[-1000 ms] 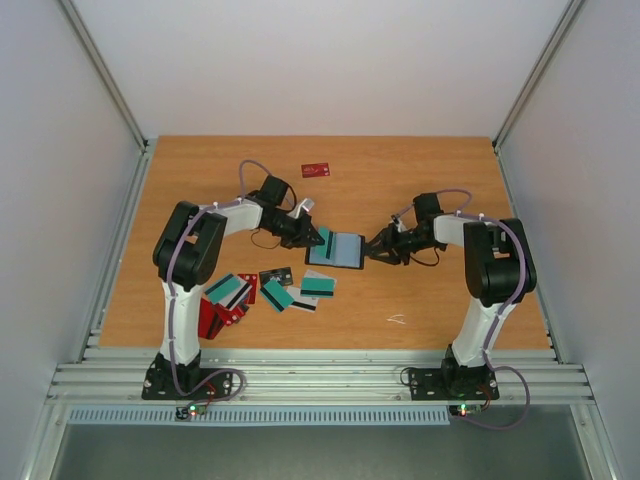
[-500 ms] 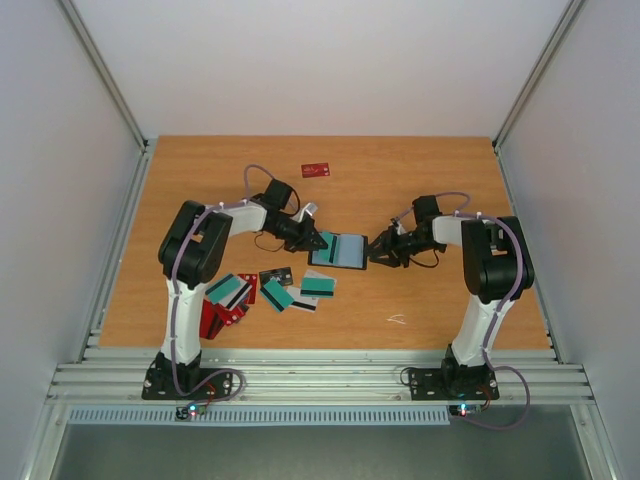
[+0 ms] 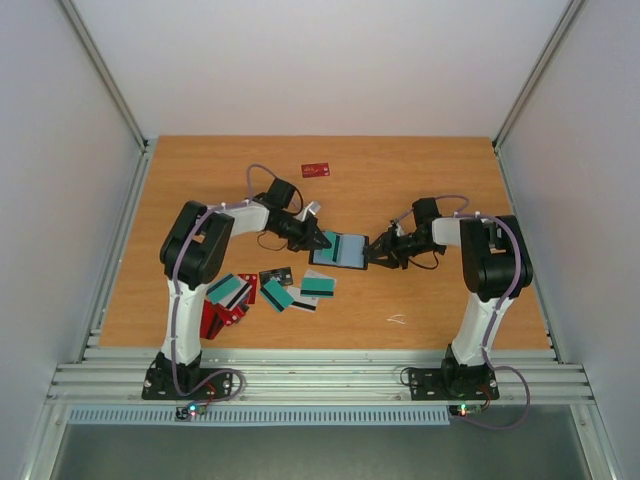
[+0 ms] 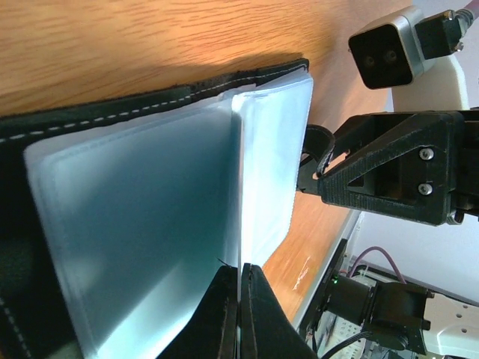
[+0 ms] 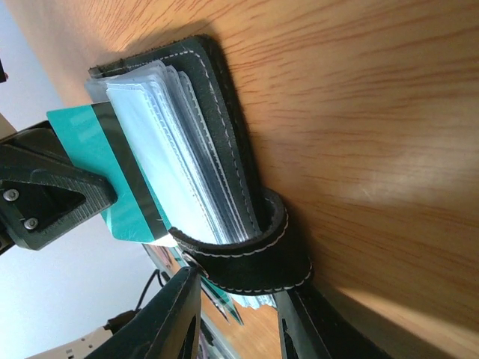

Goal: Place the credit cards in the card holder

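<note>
The tabletop is wood-grained with a smooth, satin finish. The card holder has a matt black, leather-like cover with pale stitching. Its inner sleeves are clear, glossy plastic. The teal credit card is smooth plastic with a dark stripe. The right end effector is matt black plastic with bright metal screws.

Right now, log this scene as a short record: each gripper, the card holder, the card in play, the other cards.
left gripper: shut on a teal card
right gripper: part open at the strap of the card holder
card holder: open on the table, between the two arms
teal card: leading edge among the clear sleeves, plain end sticking out; depth unclear
loose cards: heap near the left arm
red card: alone at the far side
</note>
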### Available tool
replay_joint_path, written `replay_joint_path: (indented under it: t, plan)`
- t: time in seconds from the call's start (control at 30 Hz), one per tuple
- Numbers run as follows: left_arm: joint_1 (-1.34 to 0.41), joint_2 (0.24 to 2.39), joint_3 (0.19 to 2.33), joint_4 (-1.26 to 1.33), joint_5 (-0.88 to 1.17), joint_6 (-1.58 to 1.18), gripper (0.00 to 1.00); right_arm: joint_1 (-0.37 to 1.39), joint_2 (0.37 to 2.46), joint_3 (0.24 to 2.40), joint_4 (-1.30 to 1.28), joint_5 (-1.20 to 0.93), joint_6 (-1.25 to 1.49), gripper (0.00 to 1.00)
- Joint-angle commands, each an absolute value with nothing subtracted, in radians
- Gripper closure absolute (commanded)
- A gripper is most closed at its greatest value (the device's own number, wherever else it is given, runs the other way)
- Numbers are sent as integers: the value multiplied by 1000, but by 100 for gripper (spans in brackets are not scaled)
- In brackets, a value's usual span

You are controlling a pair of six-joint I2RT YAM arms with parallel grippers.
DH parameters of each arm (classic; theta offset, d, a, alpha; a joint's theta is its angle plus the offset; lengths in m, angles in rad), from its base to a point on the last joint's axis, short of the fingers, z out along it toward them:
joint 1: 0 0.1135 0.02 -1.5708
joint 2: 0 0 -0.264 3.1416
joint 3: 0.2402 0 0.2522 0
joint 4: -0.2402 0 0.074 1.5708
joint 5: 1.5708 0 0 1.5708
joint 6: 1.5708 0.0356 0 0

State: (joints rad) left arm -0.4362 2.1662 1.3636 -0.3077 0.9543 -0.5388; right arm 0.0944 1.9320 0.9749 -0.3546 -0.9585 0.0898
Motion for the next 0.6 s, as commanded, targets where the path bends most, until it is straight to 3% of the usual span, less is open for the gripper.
replay_joint_path:
  t: [0.0, 0.57]
  plan:
    - [-452, 2186, 1404, -272, 965, -546, 100, 91, 1950, 964, -340, -956, 94, 70]
    - [-463, 2197, 1385, -249, 946, -504, 100, 91, 1951, 953, -336, -959, 94, 71]
